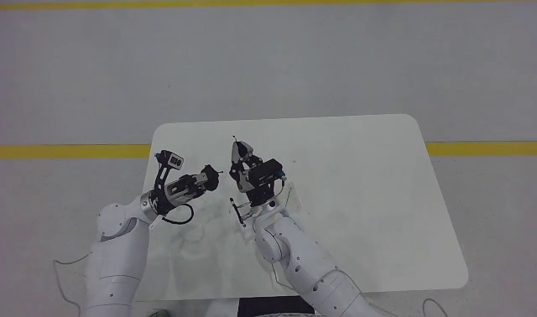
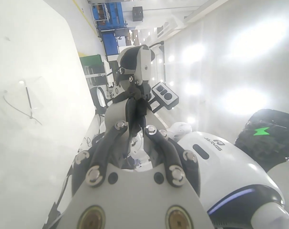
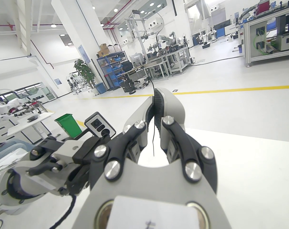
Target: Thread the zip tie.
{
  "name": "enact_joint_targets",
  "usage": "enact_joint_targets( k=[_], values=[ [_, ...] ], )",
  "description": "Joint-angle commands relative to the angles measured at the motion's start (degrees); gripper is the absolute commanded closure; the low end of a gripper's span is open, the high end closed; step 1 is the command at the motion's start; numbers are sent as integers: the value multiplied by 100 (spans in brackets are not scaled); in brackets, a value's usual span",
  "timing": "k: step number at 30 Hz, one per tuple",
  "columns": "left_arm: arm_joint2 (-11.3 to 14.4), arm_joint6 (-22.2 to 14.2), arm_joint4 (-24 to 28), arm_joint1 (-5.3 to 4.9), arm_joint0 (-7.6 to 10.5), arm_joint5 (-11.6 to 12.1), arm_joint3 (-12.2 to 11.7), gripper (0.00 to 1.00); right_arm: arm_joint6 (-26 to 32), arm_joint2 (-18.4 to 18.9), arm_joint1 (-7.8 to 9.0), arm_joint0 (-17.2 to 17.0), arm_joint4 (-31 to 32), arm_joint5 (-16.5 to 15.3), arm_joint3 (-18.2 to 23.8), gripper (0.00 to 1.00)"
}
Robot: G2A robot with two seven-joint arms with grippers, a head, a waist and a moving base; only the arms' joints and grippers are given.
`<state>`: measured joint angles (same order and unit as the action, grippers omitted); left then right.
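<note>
A thin black zip tie [image 3: 153,134] runs between the fingers of my right gripper [image 3: 154,96], which is shut on its strap. One end sticks out past the fingertips and the other hangs down inside the hand. From above, this gripper [image 1: 238,153] is raised over the far left part of the white table [image 1: 361,174], with the zip tie [image 1: 234,141] pointing away from me. My left gripper [image 1: 214,179] sits just to its left, aimed at it. Its fingers [image 2: 132,110] are pressed together, with another thin black zip tie between them. The right gripper [image 2: 135,65] hangs right behind them.
A clear tray [image 2: 37,89] lies flat on the table with two spare zip ties [image 2: 29,101] in it, near the middle from front to back, under the right arm [image 1: 237,210]. The table stretches bare to the right and far side.
</note>
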<state>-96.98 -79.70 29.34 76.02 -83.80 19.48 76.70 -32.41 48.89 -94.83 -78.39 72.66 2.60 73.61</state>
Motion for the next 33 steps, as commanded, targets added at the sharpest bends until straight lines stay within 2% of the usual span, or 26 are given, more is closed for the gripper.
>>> enact_joint_targets(
  k=[1, 7, 13, 24, 33],
  values=[
    [3, 6, 1, -2, -1, 0, 1, 100, 0, 0, 0, 0, 0, 0, 0, 100],
    [3, 6, 1, -2, -1, 0, 1, 100, 46, 40, 13, -43, -37, -40, 110, 100],
    [3, 6, 1, -2, -1, 0, 1, 100, 69, 140, 56, -237, -345, -443, 435, 100],
    [3, 6, 1, -2, -1, 0, 1, 100, 66, -81, 43, -383, -523, -717, 598, 100],
    [3, 6, 1, -2, -1, 0, 1, 100, 45, -79, 45, -377, -499, -710, 598, 100]
  ],
)
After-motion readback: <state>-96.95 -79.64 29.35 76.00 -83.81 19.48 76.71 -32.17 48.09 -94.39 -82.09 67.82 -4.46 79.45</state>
